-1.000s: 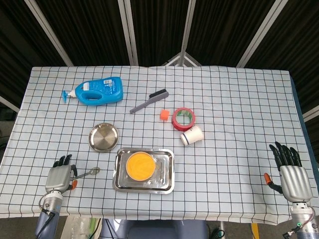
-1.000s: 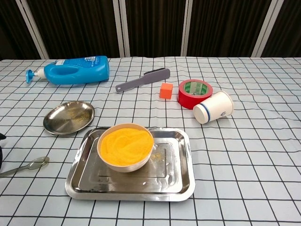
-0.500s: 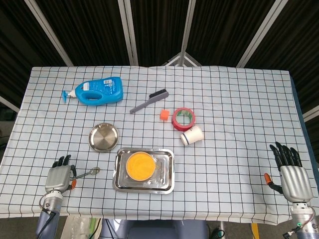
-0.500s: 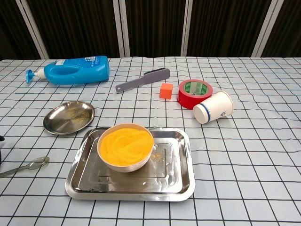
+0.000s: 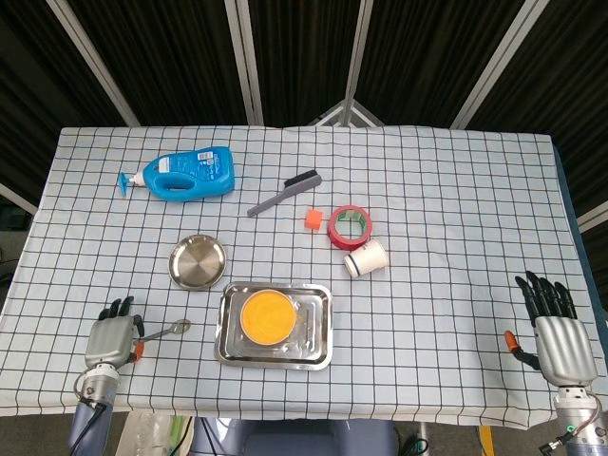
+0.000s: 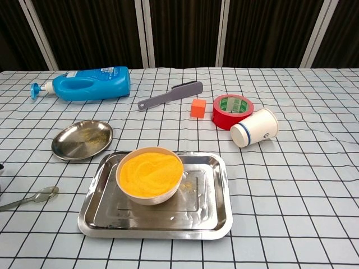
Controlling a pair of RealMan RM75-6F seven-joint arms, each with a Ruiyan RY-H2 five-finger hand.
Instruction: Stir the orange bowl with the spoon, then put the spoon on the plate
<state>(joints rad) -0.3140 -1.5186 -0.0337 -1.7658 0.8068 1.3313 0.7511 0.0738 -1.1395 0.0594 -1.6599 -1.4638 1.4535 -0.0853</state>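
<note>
The orange bowl (image 5: 265, 315) (image 6: 149, 174), full of orange grains, stands in a steel tray (image 5: 319, 353) (image 6: 220, 219) near the table's front. A round steel plate (image 5: 199, 261) (image 6: 82, 139) lies to the tray's upper left. The spoon (image 5: 169, 330) (image 6: 32, 198) lies flat on the cloth left of the tray, its handle pointing at my left hand (image 5: 111, 335). That hand rests at the front left edge, fingers out and holding nothing; the handle's end is next to it. My right hand (image 5: 553, 334) is at the front right corner, fingers spread and empty.
A blue detergent bottle (image 5: 185, 173) lies on its side at the back left. A grey brush (image 5: 283, 193), an orange cube (image 5: 310, 220), a red tape roll (image 5: 349, 226) and a tipped paper cup (image 5: 366, 257) lie behind the tray.
My left hand has barely moved and is still at the very edge of the chest view. The spoon and my right hand have stayed put.
</note>
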